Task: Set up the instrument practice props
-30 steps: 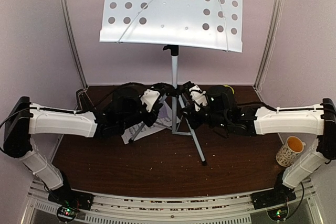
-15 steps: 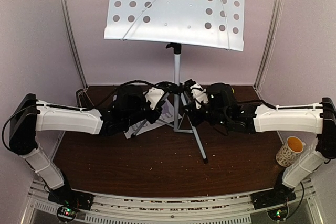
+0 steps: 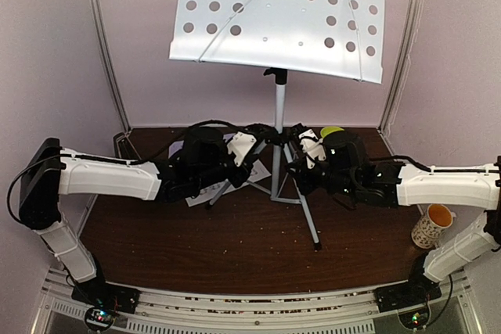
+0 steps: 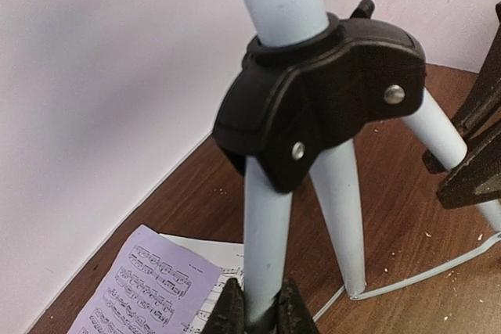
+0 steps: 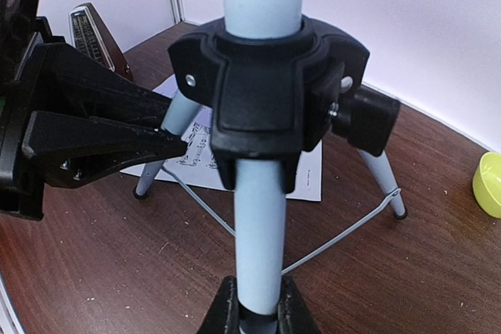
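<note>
- Music stand (image 3: 278,17): upright at the rear middle of the brown table (image 3: 235,248), with the white perforated desk high in front of the back wall and tilted toward the arms. Silver pole vertical, tripod legs spread below the black hub (image 4: 321,99).
- Left gripper (image 4: 261,310): jaws closed on one silver tripod leg, just below the hub, with a black fingertip pressed to each side of the tube.
- Right gripper (image 5: 258,312): jaws closed on another tripod leg, likewise just under the hub. Black locking knob (image 5: 368,119) projecting from the hub on the right of that view.
- Both grippers on opposite sides of the pole, close together, arms reaching inward from left and right.
- Lavender sheet (image 4: 149,291): flat on the table near the back wall, behind the held leg, overlapping the edge of a white sheet.
- White sheet (image 5: 309,174): flat on the table under the tripod, between its rear legs.
- Metronome (image 5: 92,37): dark red, upright near the wall post, beyond the left gripper. Contact with the sheets not discernible.
- Green bowl (image 3: 332,131): at the rear right, behind the right gripper.
- Patterned cup (image 3: 432,225): yellow-lined, at the right table edge beside the right arm.
</note>
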`<state>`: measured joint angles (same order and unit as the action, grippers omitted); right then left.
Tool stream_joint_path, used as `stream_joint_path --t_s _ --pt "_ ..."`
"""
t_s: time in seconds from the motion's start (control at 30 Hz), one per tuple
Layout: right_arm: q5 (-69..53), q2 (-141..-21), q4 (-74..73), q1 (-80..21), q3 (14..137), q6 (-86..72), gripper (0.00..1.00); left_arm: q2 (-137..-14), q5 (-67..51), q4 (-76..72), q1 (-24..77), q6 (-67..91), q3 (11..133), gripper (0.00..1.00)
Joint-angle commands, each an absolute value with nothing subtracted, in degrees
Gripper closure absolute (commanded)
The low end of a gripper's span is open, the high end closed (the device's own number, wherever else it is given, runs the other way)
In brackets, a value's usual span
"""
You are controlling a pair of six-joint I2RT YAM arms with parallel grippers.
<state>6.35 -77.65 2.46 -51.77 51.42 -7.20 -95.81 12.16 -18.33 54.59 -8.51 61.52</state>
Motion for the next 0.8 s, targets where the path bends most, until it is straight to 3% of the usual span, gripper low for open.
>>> stream_joint_path --t_s 0.0,0.1,0.3,0.5,0.6,0.7,0.77 --pt "9.17 -76.32 6.99 -51.59 52.15 -4.09 1.00 -96.34 13.33 -18.00 53.55 -5.12 63.77 0.94" --pt "8.07 -75.80 6.94 -51.64 51.74 -3.49 0.94 -95.43 10.45 -10.97 52.55 -3.62 64.94 0.67" --pt "6.40 -73.48 7.43 -51.64 49.93 -2.48 0.73 -88.50 4.11 -11.96 49.64 -4.48 57.07 0.38" --pt "4.97 -72.04 7.48 -51.74 48.89 -2.44 0.43 -79.62 4.82 -12.58 43.01 -6.34 48.26 0.28" --pt "4.17 -71.44 7.37 -51.83 48.76 -2.54 0.31 -78.68 12.48 -11.13 40.22 -9.74 47.48 0.27" --pt "3.41 -70.86 7.27 -51.90 48.78 -2.80 0.01 -80.79 17.81 -7.85 37.41 -12.72 49.87 0.26" --pt "3.21 -70.58 7.05 -51.98 48.78 -3.00 0.00 -82.97 19.56 -5.21 35.21 -12.24 52.45 0.24"
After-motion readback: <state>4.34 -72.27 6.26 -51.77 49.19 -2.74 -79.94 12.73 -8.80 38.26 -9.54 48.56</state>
